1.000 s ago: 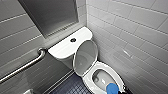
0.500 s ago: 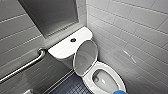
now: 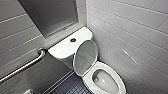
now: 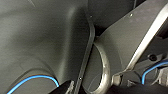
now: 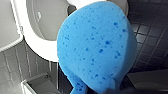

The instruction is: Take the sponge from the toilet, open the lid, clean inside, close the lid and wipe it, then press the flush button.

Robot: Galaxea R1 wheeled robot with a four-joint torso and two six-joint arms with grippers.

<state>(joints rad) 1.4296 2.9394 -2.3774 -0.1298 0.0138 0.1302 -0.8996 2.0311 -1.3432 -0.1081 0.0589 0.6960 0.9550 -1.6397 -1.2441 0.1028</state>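
The white toilet stands in a tiled corner with its lid raised and leaning back against the tank. The oval bowl lies open below the lid. The dark round flush button sits in the middle of the tank top. In the right wrist view the blue sponge looms large, hanging over the bowl's rim and the dark floor. It narrows to a pinched end where my right gripper is shut on it. In the left wrist view are dark robot parts and blue cable, with nothing held.
A steel grab bar runs along the left wall beside the tank. White tiled wall closes in on the toilet's right. Dark small-tiled floor lies to the bowl's left. A grey metal box is mounted on the wall near the bowl.
The blue sponge that showed at the head view's lower edge beside the bowl has slipped down past that edge. The toilet and raised lid stand as before.
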